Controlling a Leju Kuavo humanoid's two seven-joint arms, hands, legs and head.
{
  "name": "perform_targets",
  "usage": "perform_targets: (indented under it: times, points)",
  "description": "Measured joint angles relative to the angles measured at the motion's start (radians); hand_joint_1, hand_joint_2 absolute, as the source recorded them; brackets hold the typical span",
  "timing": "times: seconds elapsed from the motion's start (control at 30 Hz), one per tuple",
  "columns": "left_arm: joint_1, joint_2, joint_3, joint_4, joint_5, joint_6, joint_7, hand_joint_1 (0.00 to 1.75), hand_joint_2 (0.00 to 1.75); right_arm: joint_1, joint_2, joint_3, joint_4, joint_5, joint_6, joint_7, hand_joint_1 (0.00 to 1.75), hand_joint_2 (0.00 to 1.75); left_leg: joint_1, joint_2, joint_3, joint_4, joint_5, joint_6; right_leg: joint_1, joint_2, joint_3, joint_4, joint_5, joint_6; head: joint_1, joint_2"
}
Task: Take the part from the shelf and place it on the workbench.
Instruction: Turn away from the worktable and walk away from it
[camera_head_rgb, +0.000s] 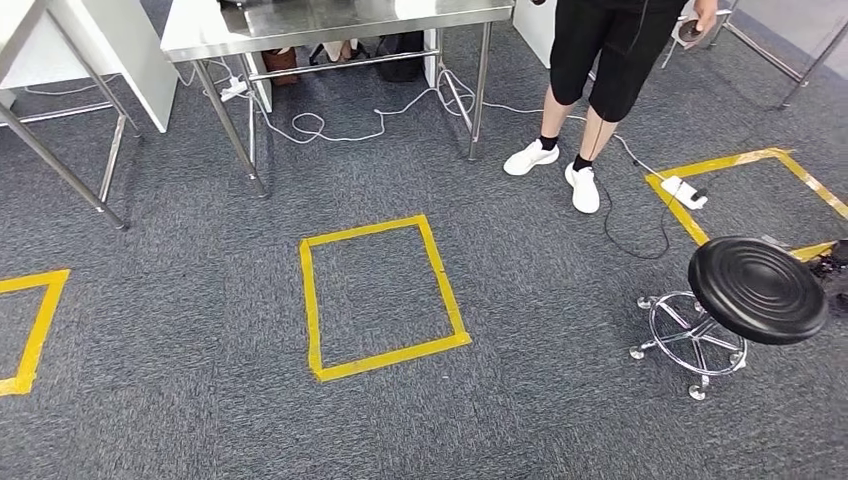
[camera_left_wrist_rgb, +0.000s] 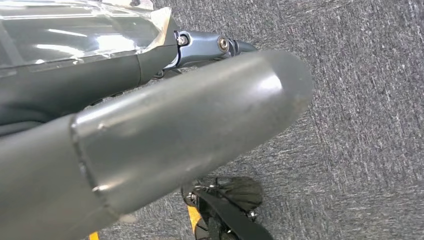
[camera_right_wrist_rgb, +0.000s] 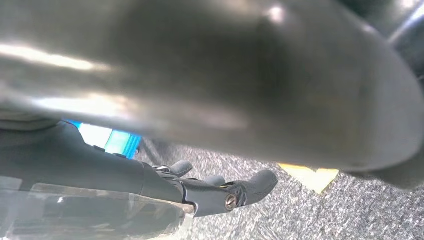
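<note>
Carpet (camera_head_rgb: 200, 350) everywhere, grey and flat, with a yellow tape square (camera_head_rgb: 380, 300) dead ahead, a steel tabletop (camera_head_rgb: 330, 25) beyond it, a person (camera_head_rgb: 600, 60) standing just off its right leg and a black stool (camera_head_rgb: 757, 288) out to the right. Left hand (camera_left_wrist_rgb: 150, 140) hanging over the floor, released, fingers (camera_left_wrist_rgb: 220, 45) stretched out with nothing between them and the thumb. Right hand (camera_right_wrist_rgb: 210, 100) likewise slack and bare, fingers (camera_right_wrist_rgb: 230, 197) loosely extended. Part's place: cannot tell from here (same for the shelf), so presumably waiting on that shelf, fetch not yet begun. Handling, then, pure judgement: no telling weight, stiffness or finish. Safest to assume something rigid and perhaps slick, to wrap fingers and thumb around its thickest middle rather than pinch an edge, and to lift slowly to feel the heft.
</note>
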Motion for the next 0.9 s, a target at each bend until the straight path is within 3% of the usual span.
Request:
perform_targets:
  times: [0.03,0.1,0.17,0.2,0.27,0.3,0.33,0.4,0.47,0.5,0.53,0.6,0.63,0.7,0.77,0.83,0.9]
  points:
    - [0.0,0.0,0.0,0.0,0.0,0.0,0.0,0.0,0.0,0.0,0.0,0.0,0.0,0.0,0.0,0.0,0.0,0.0,0.0,-0.005,0.025,-0.046,0.032,0.005,0.001,0.012,0.0,0.0,0.002,0.001,0.0,0.0]
    - [0.0,0.001,0.0,0.0,0.0,0.0,0.001,0.0,0.0,-0.002,0.003,0.0,0.0,0.0,0.0,0.0,0.0,0.0,0.0,-0.045,0.096,-0.185,0.097,0.018,0.003,0.034,-0.001,0.0,0.007,0.006,0.0,0.0]
    - [0.0,0.001,0.0,0.0,-0.002,0.0,0.0,0.0,0.0,-0.005,0.006,0.0,0.0,0.001,0.0,0.0,0.0,0.0,-0.001,-0.078,0.134,-0.268,0.118,0.024,0.006,0.052,-0.009,0.003,0.013,0.015,0.001,0.0]
    - [0.0,0.001,0.0,0.0,-0.003,0.0,0.0,0.0,0.0,-0.006,0.006,0.0,0.0,0.001,0.001,0.0,0.0,0.0,-0.003,-0.078,0.135,-0.275,0.116,0.024,0.006,0.061,-0.016,0.003,0.017,0.022,0.001,0.0]
    - [-0.001,0.0,0.0,0.0,-0.005,0.001,-0.002,0.0,0.0,-0.006,0.004,0.0,0.0,0.001,0.001,0.002,0.0,0.0,-0.004,-0.054,0.134,-0.284,0.124,0.031,0.005,0.072,-0.031,0.006,0.022,0.035,0.001,0.0]
    - [-0.002,-0.001,0.0,0.0,-0.006,0.001,-0.003,0.0,0.0,-0.006,0.003,0.0,0.0,0.001,0.002,0.003,0.0,0.0,-0.003,-0.042,0.132,-0.289,0.13,0.036,0.006,0.062,-0.042,0.022,0.013,0.037,0.002,0.0]
    - [-0.002,-0.001,0.0,0.0,-0.007,0.002,-0.003,0.0,0.0,-0.007,0.002,0.0,0.001,0.001,0.003,0.004,0.0,0.0,0.0,-0.028,0.131,-0.295,0.136,0.041,0.009,0.045,-0.06,0.056,-0.007,0.035,0.005,0.0]
    - [0.0,-0.001,0.0,0.0,-0.008,0.004,-0.004,0.0,0.0,-0.01,0.001,0.0,0.001,0.0,0.004,0.006,0.0,0.0,-0.001,0.001,0.124,-0.298,0.141,0.047,0.01,0.006,-0.111,0.178,-0.072,0.026,0.011,0.0]
    - [0.002,-0.001,0.0,0.0,-0.008,0.006,-0.004,0.0,0.0,-0.013,0.0,0.0,0.0,-0.001,0.004,0.006,0.0,0.0,-0.004,0.032,0.118,-0.297,0.142,0.049,0.009,-0.008,-0.137,0.278,-0.115,0.03,0.015,0.0]
    - [0.002,-0.001,0.0,0.0,-0.007,0.007,-0.003,0.0,0.0,-0.013,-0.001,0.0,0.0,-0.001,0.004,0.007,0.0,0.0,-0.005,0.046,0.117,-0.297,0.142,0.048,0.008,-0.012,-0.121,0.275,-0.114,0.038,0.015,0.0]
    - [0.002,-0.001,0.0,0.0,-0.007,0.007,-0.003,0.0,0.0,-0.012,-0.001,0.0,0.0,-0.002,0.004,0.008,0.0,0.0,-0.006,0.06,0.117,-0.296,0.143,0.048,0.008,-0.018,-0.086,0.235,-0.099,0.047,0.016,0.0]
    - [0.001,-0.001,0.0,0.0,-0.007,0.008,-0.003,0.0,0.0,-0.009,-0.002,0.0,0.0,-0.001,0.004,0.011,0.0,0.0,-0.009,0.082,0.119,-0.294,0.143,0.046,0.01,-0.055,0.007,0.083,-0.056,0.059,0.016,0.0]
    - [0.001,-0.001,0.0,0.0,-0.007,0.009,-0.002,0.0,0.0,-0.007,-0.002,0.0,0.0,0.0,0.004,0.013,0.0,0.0,-0.012,0.091,0.119,-0.293,0.143,0.043,0.013,-0.075,0.04,0.021,-0.042,0.057,0.015,0.0]
    - [0.0,-0.001,0.0,0.0,-0.007,0.009,-0.003,0.0,0.0,-0.001,-0.003,0.0,0.0,0.0,0.005,0.015,0.0,0.0,-0.018,0.11,0.117,-0.291,0.145,0.035,0.019,-0.094,0.053,-0.027,-0.035,0.045,0.015,0.0]
    - [-0.002,-0.002,0.0,0.0,-0.006,0.009,-0.003,0.0,0.0,0.004,-0.003,0.0,0.0,0.0,0.005,0.016,0.0,0.0,-0.016,0.12,0.114,-0.287,0.144,0.025,0.014,-0.072,0.046,-0.03,-0.027,0.03,0.015,0.0]
    - [-0.004,-0.002,0.0,0.0,-0.006,0.009,-0.003,0.0,0.0,0.004,-0.002,0.0,0.0,0.001,0.005,0.017,0.0,0.0,-0.011,0.077,0.096,-0.245,0.11,0.012,0.003,-0.051,0.044,-0.034,-0.017,0.013,0.013,0.0]
    - [-0.002,-0.003,0.0,0.0,-0.006,0.009,-0.003,0.0,0.0,0.001,0.0,0.0,0.0,0.001,0.005,0.018,0.0,0.0,-0.004,0.019,0.046,-0.128,0.038,0.001,-0.001,-0.033,0.04,-0.033,-0.009,0.001,0.011,0.0]
